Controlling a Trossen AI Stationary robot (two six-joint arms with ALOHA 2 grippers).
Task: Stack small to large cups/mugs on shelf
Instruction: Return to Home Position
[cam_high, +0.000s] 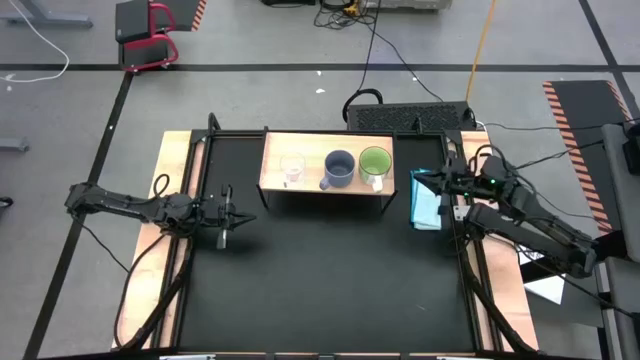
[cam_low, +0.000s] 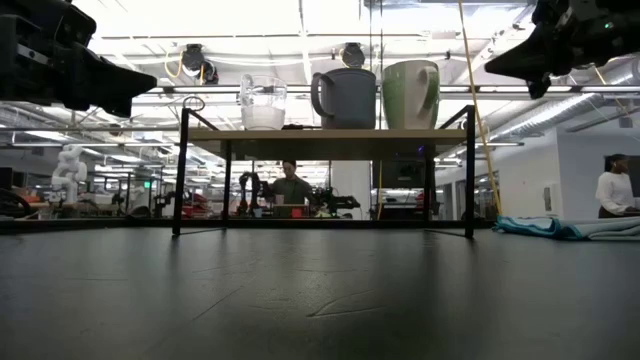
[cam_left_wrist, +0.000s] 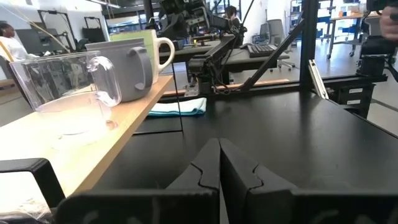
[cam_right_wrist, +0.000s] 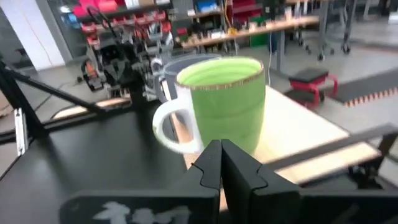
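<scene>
1. The shelf (cam_high: 305, 145) stands at the back of the black tabletop (cam_high: 320, 290) and carries all three vessels in a row.
2. The clear glass cup (cam_high: 292, 168) is at the left end and is faint against the wood from above.
3. The grey-blue mug (cam_high: 340, 168) is in the middle and the lime-green mug (cam_high: 375, 163) is at the right. They stand close together, and contact cannot be judged.
4. In the left wrist view the grey-blue mug hides most of the green one, leaving only a rim strip and the white handle visible.
5. The left end effector (cam_high: 240, 216) hovers left of the shelf, its fingers pressed together on nothing.
6. The right end effector (cam_high: 420, 180) hangs just right of the shelf above a teal cloth (cam_high: 425, 205), its fingers likewise together and empty.
7. In the low view both arms are cut off at the upper corners.
</scene>
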